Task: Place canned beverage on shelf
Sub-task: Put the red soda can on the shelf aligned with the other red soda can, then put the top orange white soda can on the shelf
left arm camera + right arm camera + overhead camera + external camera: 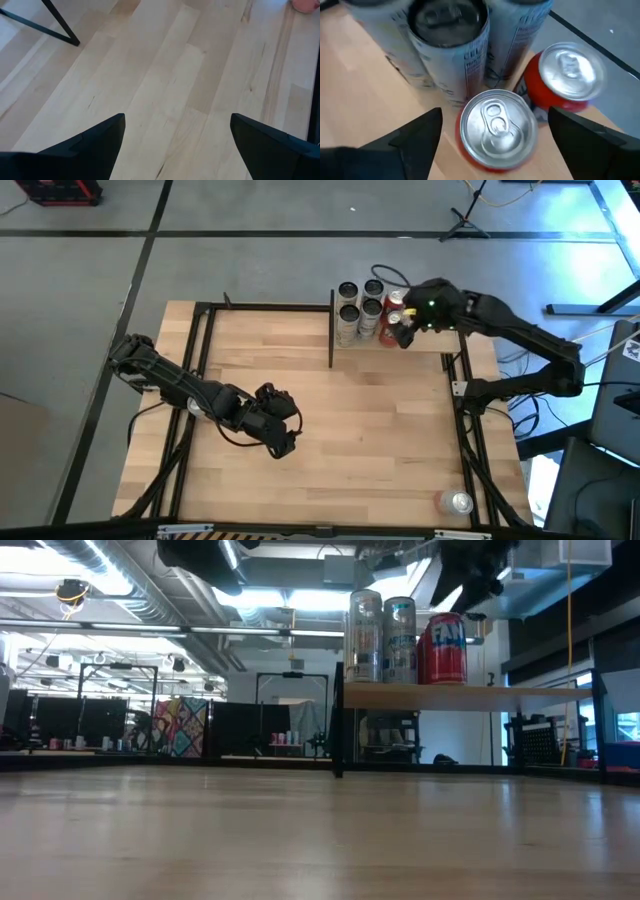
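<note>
Right fingers (490,137): spread wide and released, hanging over the shelf (365,95) at the desk's far right corner; a red can (497,129) stands upright between them, and I touch neither of its sides.
Red can: on the shelf, around its middle, silver lid up, just beside a second red can (567,75).
Second red can: upright on the shelf, closer to the shelf's back edge than mine.
Tall silver cans (358,308): a tight cluster on the shelf's left part, upright; the nearest one (451,45) stands just beside my red can.
Shelf: light wood panel on thin black posts, raised above the desk (330,440) at its far edge.
Left fingers (175,150): open, empty, high over the bare desk, towards the near left part.
Loose can (458,502): silver top, near the desk's near right corner, well apart from the shelf.
</note>
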Robot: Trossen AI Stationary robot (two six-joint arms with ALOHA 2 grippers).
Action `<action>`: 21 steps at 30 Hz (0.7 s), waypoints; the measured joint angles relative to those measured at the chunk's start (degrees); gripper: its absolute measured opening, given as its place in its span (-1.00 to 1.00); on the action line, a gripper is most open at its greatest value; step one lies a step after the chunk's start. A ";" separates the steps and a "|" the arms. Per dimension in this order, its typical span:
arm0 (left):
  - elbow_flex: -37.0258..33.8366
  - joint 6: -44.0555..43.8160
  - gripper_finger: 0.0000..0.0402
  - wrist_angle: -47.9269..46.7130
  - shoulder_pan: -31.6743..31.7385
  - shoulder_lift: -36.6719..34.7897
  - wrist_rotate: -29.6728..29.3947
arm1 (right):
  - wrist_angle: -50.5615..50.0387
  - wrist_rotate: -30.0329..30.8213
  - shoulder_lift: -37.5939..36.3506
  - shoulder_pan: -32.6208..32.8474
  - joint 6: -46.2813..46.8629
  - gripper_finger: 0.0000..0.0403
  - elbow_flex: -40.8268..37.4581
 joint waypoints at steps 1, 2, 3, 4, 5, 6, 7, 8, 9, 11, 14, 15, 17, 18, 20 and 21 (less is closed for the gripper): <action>0.00 0.00 0.75 0.00 0.00 0.00 0.00 | -1.64 -0.67 0.00 0.00 0.00 0.74 1.70; 0.00 0.02 0.75 0.02 0.00 0.00 0.02 | -3.38 -1.92 0.00 0.00 -0.02 0.74 3.42; 0.00 0.01 0.75 0.00 0.00 0.00 0.02 | -4.94 -3.40 -0.07 -0.02 -0.01 0.74 4.96; 0.00 0.02 0.75 0.02 0.00 0.00 0.02 | -6.30 -4.90 -0.09 -0.02 0.00 0.74 6.34; 0.00 0.02 0.75 0.04 0.00 0.00 0.02 | -7.49 -6.53 -0.24 -0.02 0.09 0.74 7.53; -0.02 0.29 0.75 0.19 0.00 0.00 0.13 | -8.61 -8.29 -0.44 -0.01 0.26 0.74 8.55; -0.02 1.18 0.75 0.50 0.00 0.00 0.50 | -9.32 -10.14 -0.72 0.04 0.48 0.74 9.32; -0.02 1.96 0.75 0.91 0.00 0.00 1.14 | -9.56 -12.20 -1.21 0.64 1.03 0.74 9.85; -0.02 2.72 0.75 1.09 0.00 0.00 1.89 | -9.55 -13.79 -1.71 1.62 1.90 0.74 10.12; -0.01 3.01 0.75 1.03 0.00 0.00 3.72 | -9.00 -16.37 -2.84 4.55 3.52 0.74 10.17; 2.23 2.99 0.75 -4.52 -0.02 -0.12 6.92 | -7.92 -16.23 -3.64 11.21 6.24 0.74 10.17; 3.87 2.99 0.75 -7.34 -0.02 -0.20 7.53 | -7.61 -15.47 -3.67 13.92 6.87 0.74 10.17; 7.99 3.04 0.75 -15.37 -0.04 -0.34 8.05 | -6.95 -12.53 -3.58 19.04 8.96 0.74 10.17; 9.97 3.04 0.75 -19.73 -0.12 -0.40 8.20 | -6.65 -10.63 -3.40 21.33 9.80 0.74 10.17; 13.45 3.04 0.75 -28.11 -0.11 -0.42 9.32 | -6.50 -7.00 -2.78 25.28 11.49 0.74 10.17; 14.90 3.04 0.75 -32.18 -0.10 -0.42 9.84 | -6.54 -5.46 -2.52 27.02 12.26 0.74 10.17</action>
